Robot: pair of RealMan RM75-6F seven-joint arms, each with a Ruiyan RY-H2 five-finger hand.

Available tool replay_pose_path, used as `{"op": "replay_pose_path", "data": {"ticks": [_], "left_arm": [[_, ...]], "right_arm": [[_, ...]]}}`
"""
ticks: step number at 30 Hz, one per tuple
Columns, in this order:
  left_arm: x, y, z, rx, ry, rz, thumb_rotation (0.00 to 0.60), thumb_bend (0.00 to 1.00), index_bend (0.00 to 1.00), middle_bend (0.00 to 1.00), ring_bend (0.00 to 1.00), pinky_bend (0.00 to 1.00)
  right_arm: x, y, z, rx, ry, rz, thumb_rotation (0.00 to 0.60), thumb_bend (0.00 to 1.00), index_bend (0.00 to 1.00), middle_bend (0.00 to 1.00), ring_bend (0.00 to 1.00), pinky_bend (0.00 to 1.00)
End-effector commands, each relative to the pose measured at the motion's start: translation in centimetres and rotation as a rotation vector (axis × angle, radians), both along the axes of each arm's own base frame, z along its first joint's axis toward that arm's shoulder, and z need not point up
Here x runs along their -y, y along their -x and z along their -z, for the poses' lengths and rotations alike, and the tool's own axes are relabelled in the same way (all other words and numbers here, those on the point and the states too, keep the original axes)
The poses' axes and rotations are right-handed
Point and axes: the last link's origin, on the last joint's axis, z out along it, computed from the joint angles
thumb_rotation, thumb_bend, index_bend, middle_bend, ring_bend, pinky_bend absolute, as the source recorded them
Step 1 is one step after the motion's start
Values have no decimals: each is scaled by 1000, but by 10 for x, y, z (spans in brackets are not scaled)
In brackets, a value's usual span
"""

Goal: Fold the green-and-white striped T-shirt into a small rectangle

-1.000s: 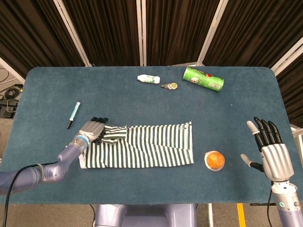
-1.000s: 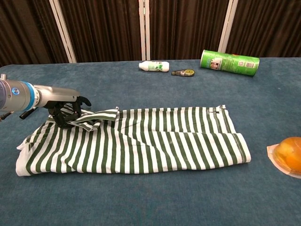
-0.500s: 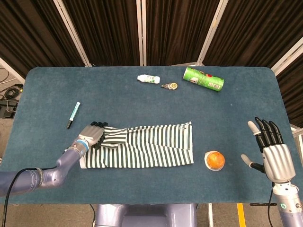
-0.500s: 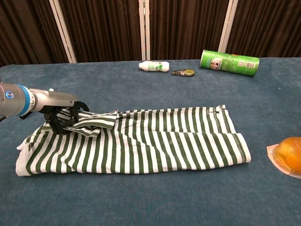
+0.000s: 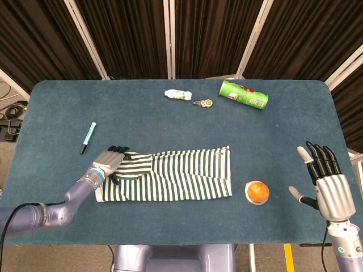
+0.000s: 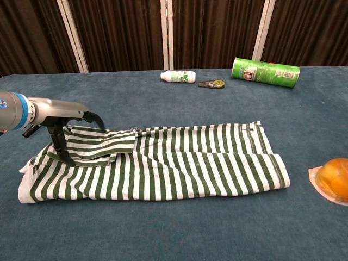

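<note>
The green-and-white striped T-shirt [image 5: 176, 175] [image 6: 179, 160] lies as a long folded band across the near middle of the table. Its left sleeve flap [image 6: 103, 144] is turned inward and lies flat on the body. My left hand [image 5: 110, 161] [image 6: 62, 130] is at the shirt's left end, fingers stretched down and touching the cloth beside the flap, with nothing gripped. My right hand [image 5: 328, 181] hovers over the table's right side with its fingers spread and empty; the chest view does not show it.
An orange in a clear cup [image 5: 257, 192] [image 6: 334, 178] sits right of the shirt. At the back lie a white bottle [image 5: 178, 94], a tape measure [image 5: 202, 102] and a green can [image 5: 244, 94]. A pen [image 5: 87, 137] lies at the left.
My left hand has laid the bunched sleeve down flat on the shirt and straightened its fingers off it. The right hand has risen slightly.
</note>
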Motion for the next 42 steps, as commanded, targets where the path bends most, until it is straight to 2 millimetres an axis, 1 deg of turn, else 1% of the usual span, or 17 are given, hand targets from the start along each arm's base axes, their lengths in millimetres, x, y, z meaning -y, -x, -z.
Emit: {"op": "replay_pose_path", "data": {"ticks": [1, 6, 10, 14, 18, 19, 23, 26, 27, 31, 36, 39, 42], "left_arm": [[1, -2, -12, 32, -33, 8, 600, 46, 0, 0, 0, 0], [5, -5, -41, 73, -85, 13, 600, 46, 0, 0, 0, 0], [4, -3, -62, 80, -141, 16, 600, 46, 0, 0, 0, 0], [3, 13, -78, 54, -179, -11, 600, 46, 0, 0, 0, 0], [-1, 26, -85, 41, -210, -42, 600, 46, 0, 0, 0, 0], [-3, 32, -86, 36, -217, -61, 600, 46, 0, 0, 0, 0], [-6, 42, -83, 42, -208, -105, 600, 46, 0, 0, 0, 0], [-8, 45, -79, 38, -200, -109, 600, 46, 0, 0, 0, 0], [-9, 48, -73, 16, -191, -92, 600, 46, 0, 0, 0, 0], [-13, 54, -62, -16, -194, -62, 600, 47, 0, 0, 0, 0], [-14, 64, -48, -67, -200, 39, 600, 60, 0, 0, 0, 0], [-12, 69, -43, -83, -217, 135, 600, 60, 2, 0, 0, 0], [-10, 73, -39, -66, -227, 203, 600, 62, 29, 0, 0, 0]], "right_arm": [[-1, -1, 0, 1, 1, -4, 600, 10, 118, 5, 0, 0], [-3, -3, -2, 7, 2, -15, 600, 10, 118, 5, 0, 0], [-5, -4, -2, 10, 0, -21, 600, 9, 118, 5, 0, 0], [-7, -6, -2, 12, 1, -29, 600, 10, 118, 5, 0, 0], [-8, -7, -2, 13, -1, -33, 600, 9, 118, 5, 0, 0], [-8, -8, -2, 12, -3, -35, 600, 9, 118, 5, 0, 0], [-9, -8, 0, 8, -5, -37, 600, 9, 119, 5, 0, 0], [-9, -9, 0, 6, -4, -38, 600, 9, 119, 5, 0, 0], [-9, -9, 0, 5, -4, -37, 600, 9, 119, 5, 0, 0], [-9, -8, -1, 6, -2, -34, 600, 9, 119, 5, 0, 0], [-9, -6, -1, 5, -1, -31, 600, 10, 119, 5, 0, 0], [-9, -6, -1, 4, 0, -28, 600, 10, 119, 5, 0, 0], [-8, -6, 0, 0, -3, -27, 600, 9, 119, 5, 0, 0]]}}
